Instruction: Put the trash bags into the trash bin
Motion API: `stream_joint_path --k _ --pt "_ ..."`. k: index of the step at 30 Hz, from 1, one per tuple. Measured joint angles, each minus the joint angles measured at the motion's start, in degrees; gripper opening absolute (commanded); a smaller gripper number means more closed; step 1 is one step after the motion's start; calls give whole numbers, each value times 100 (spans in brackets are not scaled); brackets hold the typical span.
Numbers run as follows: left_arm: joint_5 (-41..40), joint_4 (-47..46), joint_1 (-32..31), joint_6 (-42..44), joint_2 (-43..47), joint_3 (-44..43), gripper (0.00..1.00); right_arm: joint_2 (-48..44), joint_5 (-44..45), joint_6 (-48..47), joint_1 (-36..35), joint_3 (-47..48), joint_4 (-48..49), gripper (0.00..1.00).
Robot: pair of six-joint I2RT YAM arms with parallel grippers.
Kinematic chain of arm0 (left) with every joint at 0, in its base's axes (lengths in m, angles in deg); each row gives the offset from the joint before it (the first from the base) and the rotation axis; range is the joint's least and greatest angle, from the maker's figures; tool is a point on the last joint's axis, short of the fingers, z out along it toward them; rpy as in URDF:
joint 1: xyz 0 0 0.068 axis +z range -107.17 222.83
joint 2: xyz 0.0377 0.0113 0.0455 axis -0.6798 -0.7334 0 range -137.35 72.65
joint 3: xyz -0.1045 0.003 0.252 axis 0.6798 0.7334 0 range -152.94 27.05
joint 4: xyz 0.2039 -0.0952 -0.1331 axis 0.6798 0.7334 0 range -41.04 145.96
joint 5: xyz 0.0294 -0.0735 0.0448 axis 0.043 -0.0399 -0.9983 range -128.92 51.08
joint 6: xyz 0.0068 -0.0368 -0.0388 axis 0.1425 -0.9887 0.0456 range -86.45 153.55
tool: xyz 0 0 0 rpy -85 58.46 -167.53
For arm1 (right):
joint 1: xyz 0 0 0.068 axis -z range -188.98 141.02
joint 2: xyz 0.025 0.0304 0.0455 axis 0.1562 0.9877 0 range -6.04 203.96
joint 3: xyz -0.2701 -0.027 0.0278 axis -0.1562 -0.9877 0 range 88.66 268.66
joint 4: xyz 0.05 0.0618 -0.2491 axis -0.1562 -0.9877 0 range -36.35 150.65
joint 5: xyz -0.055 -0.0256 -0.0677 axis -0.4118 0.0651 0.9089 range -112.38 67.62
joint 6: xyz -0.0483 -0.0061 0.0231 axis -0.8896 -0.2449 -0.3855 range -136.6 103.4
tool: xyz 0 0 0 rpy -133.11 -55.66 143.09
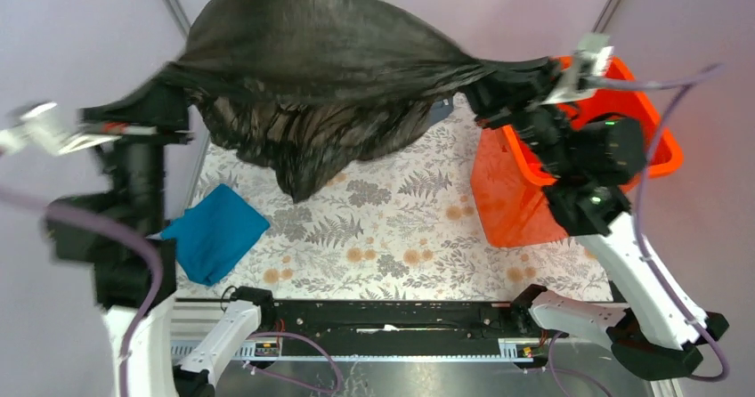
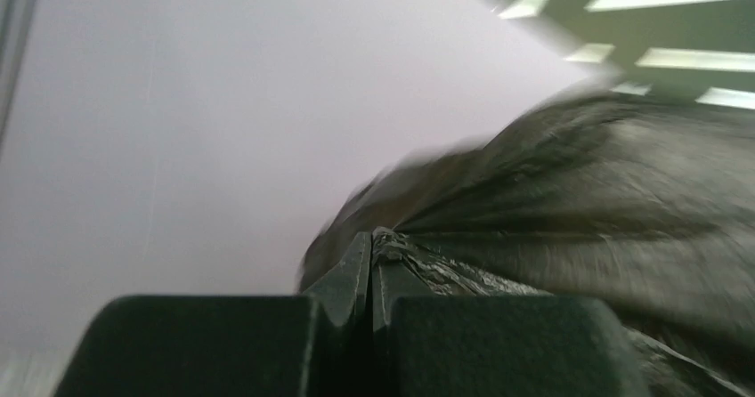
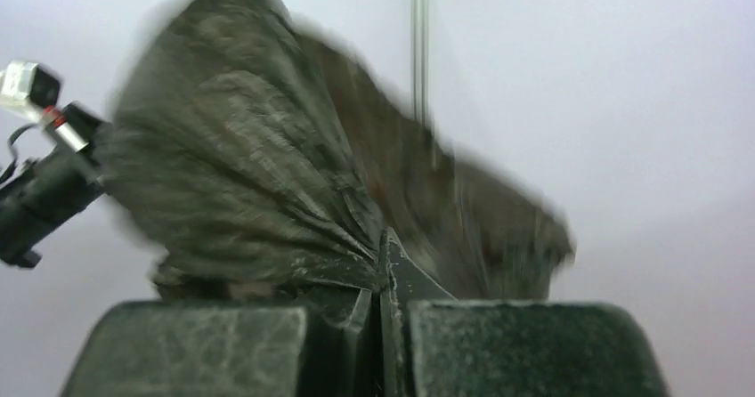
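Trash bin half behind right arm, bag blurred

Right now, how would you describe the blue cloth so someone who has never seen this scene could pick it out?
Start at the floral-patterned table and go to its near left corner. The blue cloth lies flat there, a solid teal patch. By contrast, the black trash bag hangs above the table, and the orange trash bin stands at the right.
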Motion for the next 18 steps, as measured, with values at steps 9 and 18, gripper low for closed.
stream_joint_path --k 9,18 --pt "-46 2406 4 -1029 -251 5125 0 1615 221 402 13 -3744 -874 0" --pt "492 2970 4 -1226 -481 1757 0 1585 249 330 13 -1145 -2583 0"
